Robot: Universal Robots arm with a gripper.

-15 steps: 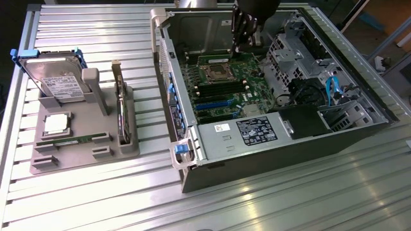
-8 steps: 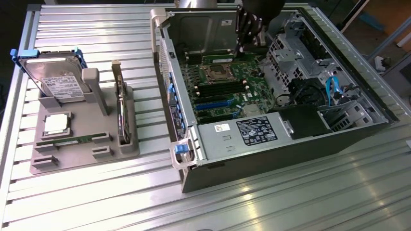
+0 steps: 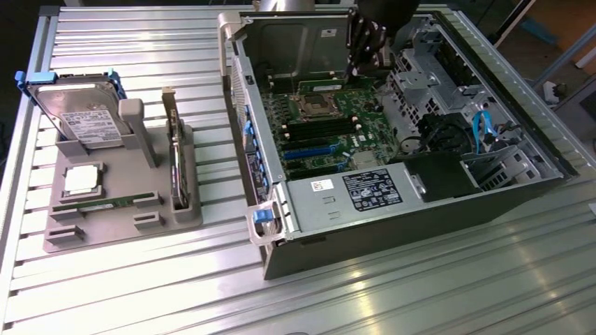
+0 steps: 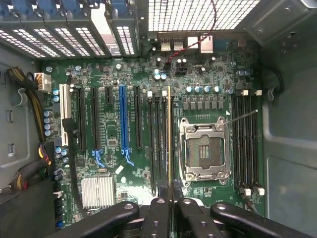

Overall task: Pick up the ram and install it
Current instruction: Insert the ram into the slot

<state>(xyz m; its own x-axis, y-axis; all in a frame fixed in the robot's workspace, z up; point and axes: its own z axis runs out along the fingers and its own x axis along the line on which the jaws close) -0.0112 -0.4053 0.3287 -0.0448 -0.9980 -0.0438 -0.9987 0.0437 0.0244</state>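
Observation:
I hold the ram (image 4: 170,144) edge-on, a thin green stick running straight out from my gripper (image 4: 170,202), which is shut on it. It hangs over the motherboard (image 4: 124,173), parallel to the black memory slots (image 4: 157,144) and between them and the empty CPU socket (image 4: 204,148). Whether it touches a slot I cannot tell. In the exterior view my gripper (image 3: 375,24) reaches down into the open computer case (image 3: 308,192) from above. The ram (image 3: 363,45) shows there as a thin green stick over the board's far end.
Another bank of memory slots (image 4: 246,144) lies beyond the socket. Expansion slots, one of them blue (image 4: 123,119), and a heatsink (image 4: 98,191) are nearby. On the exterior view's left a grey fixture (image 3: 121,223) holds a hard drive (image 3: 84,115), an expansion card (image 3: 174,160) and a green stick (image 3: 100,203).

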